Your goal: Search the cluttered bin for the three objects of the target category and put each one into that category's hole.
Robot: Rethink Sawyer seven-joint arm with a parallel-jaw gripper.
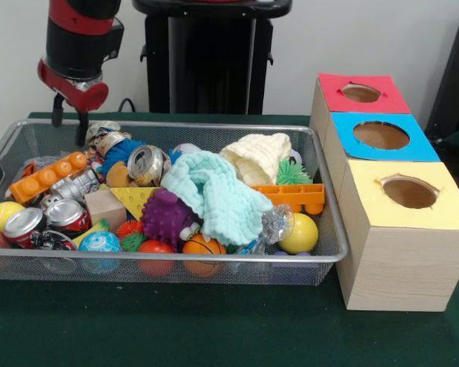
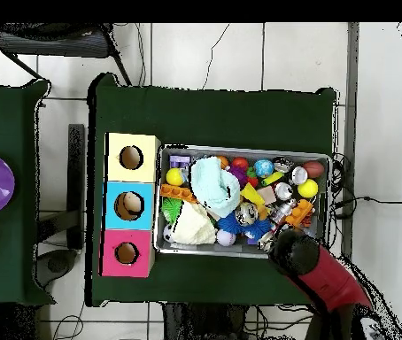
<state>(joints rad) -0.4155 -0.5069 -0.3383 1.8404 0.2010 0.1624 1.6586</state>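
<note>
Cluttered bin (image 1: 321,252), a shallow silver wire-mesh basket with a rounded rim, occupies the lower left and centre of the front view on a dark green table (image 1: 214,329). Along its near wall lie a yellow ball (image 1: 1,214), two red drink cans (image 1: 46,222), a blue-green globe ball (image 1: 99,243), a small basketball (image 1: 203,246) and a second yellow ball (image 1: 301,233). Mid-bin sit a purple spiky ball (image 1: 167,216), a yellow wedge (image 1: 134,199), a pale teal cloth (image 1: 214,191) and an orange brick (image 1: 294,195); behind them lie a cream cloth (image 1: 260,157), another can (image 1: 145,164) and an orange block strip (image 1: 47,177). Right of the bin stand three wooden boxes with round holes: yellow-topped (image 1: 402,191) nearest, blue-topped (image 1: 381,136) next, red-topped (image 1: 361,93) farthest. At upper left the gripper (image 1: 69,122) hangs above the bin's far left corner, its two dark fingers (image 1: 82,126) apart and holding nothing.
</note>
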